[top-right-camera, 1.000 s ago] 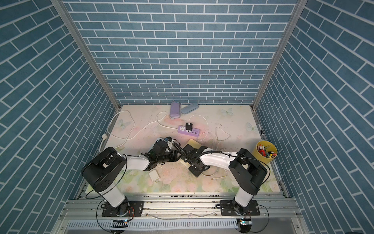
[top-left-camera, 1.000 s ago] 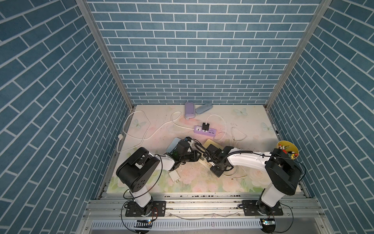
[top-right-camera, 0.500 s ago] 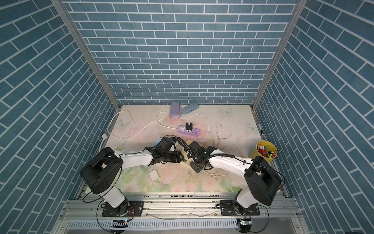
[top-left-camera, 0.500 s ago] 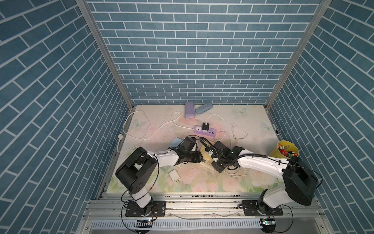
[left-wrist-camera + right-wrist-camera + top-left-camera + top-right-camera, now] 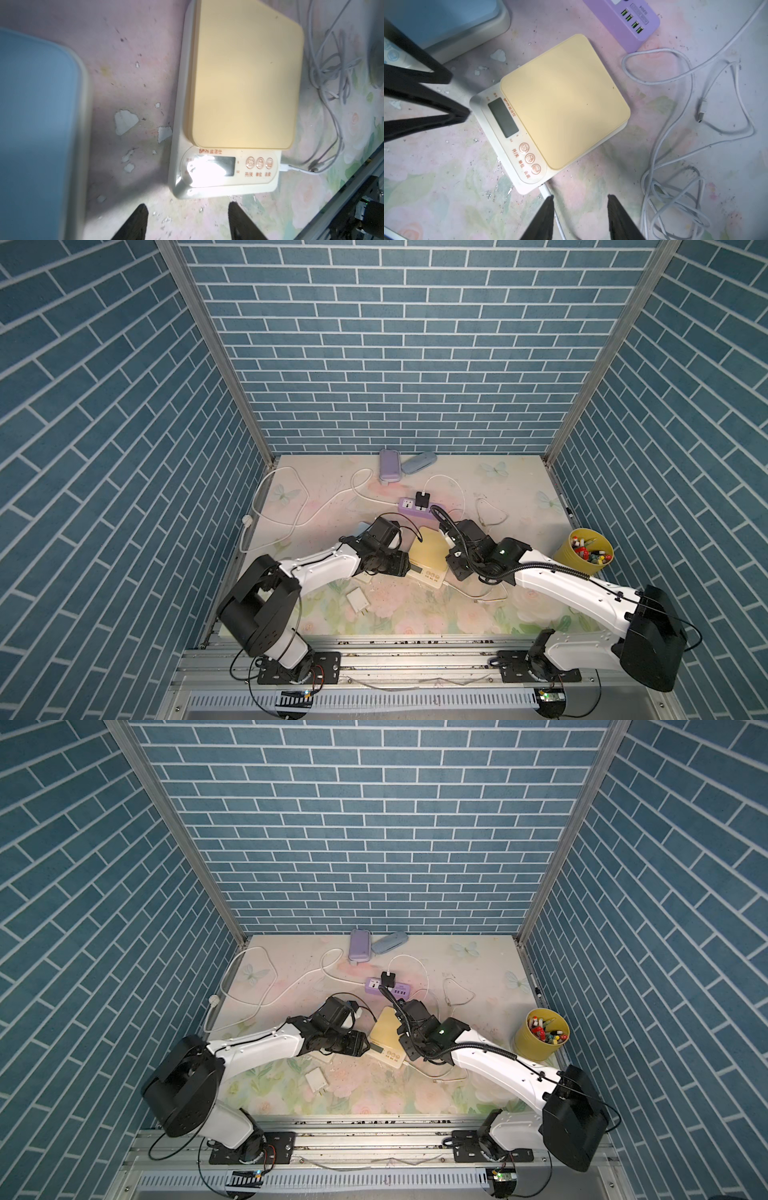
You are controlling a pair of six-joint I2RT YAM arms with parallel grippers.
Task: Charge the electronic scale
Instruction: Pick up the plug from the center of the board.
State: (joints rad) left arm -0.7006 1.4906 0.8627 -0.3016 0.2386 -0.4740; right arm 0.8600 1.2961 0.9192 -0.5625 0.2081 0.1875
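Hovering low over the floral-printed tabletop [image 5: 415, 614], both end effectors stand with jaws apart, gripping nothing. Nearest the rail lies a small flat white charger block [image 5: 357, 600], well clear of either arm. Just beyond it, the right end effector [image 5: 579, 199] hovers clear of a thin white cable [image 5: 545, 190] whose connector enters the button-end side of the electronic scale, a cream plastic body with a matte pale-yellow square platform [image 5: 564, 101]. The left end effector [image 5: 187, 209] sits just off the opposite, display-end corner. The scale rests flat mid-tabletop between the two arms. Its long axis runs from the glossy control strip nearest them away toward the lilac plastic power strip [image 5: 413, 506], which carries a black adapter [image 5: 421, 499]. The right arm is nearer the connector. That connection looks seated, but whether this cable reaches the strip cannot be traced through the loose white loops beside it. In the right wrist view the display looks dark.
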